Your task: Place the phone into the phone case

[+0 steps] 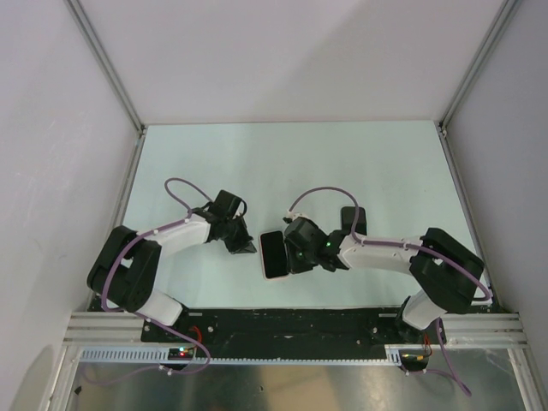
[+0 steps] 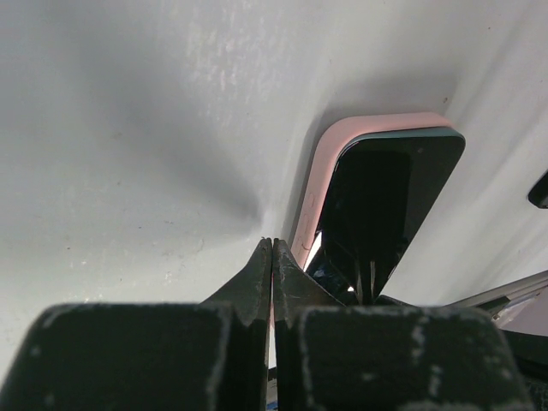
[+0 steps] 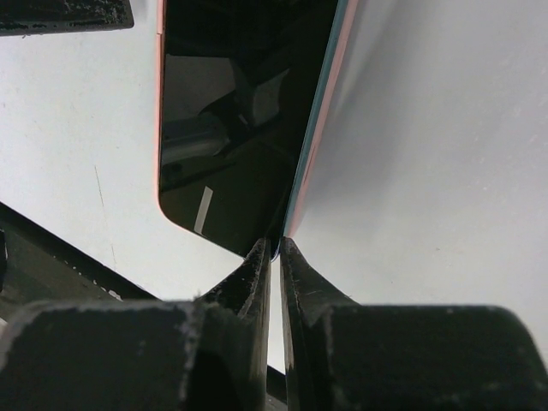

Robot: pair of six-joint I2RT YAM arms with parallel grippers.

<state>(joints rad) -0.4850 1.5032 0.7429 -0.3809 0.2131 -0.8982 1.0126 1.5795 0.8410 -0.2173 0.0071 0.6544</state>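
The phone (image 1: 274, 253), dark screen up, lies inside the pink phone case (image 1: 276, 276) on the table between my two arms. In the left wrist view the pink case (image 2: 321, 171) wraps the far corner of the phone (image 2: 385, 205). My left gripper (image 2: 271, 241) is shut and empty, its tips just beside the case's long edge. In the right wrist view the phone (image 3: 231, 111) shows a teal edge above the pink case rim (image 3: 331, 103). My right gripper (image 3: 276, 243) is closed to a thin slit, its tips touching the phone's near corner and holding nothing.
A small black block (image 1: 353, 218) lies on the table behind the right arm. The black mounting rail (image 1: 291, 324) runs along the near edge. White walls and metal posts (image 1: 441, 128) close in the left, right and back sides.
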